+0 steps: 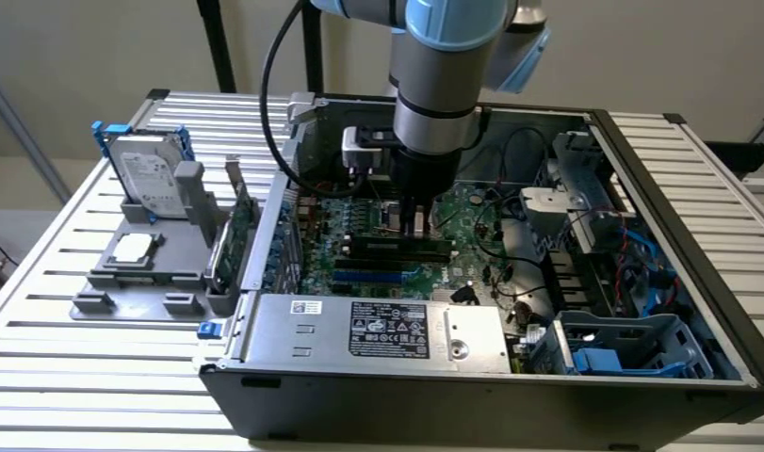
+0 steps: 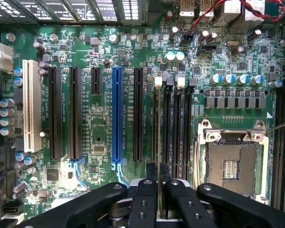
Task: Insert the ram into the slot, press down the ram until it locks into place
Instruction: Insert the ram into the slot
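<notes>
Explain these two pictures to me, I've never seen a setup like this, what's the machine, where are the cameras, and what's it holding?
The machine is a robot arm with a gripper at its end, reaching down into an open computer case that lies on a slatted metal table.

One picture comes from a camera standing off the arm, looking down on the whole scene. The other comes from a camera on the arm's wrist, looking straight at the green motherboard inside the case.

In the wrist view the gripper's black fingers are closed on a thin memory stick, the ram, seen edge-on. It stands over the row of narrow black memory slots, at the slot nearest the long blue slot. Whether it is fully seated cannot be told.

On the table beside the case sit a grey holder with a hard drive and an expansion card.
</notes>
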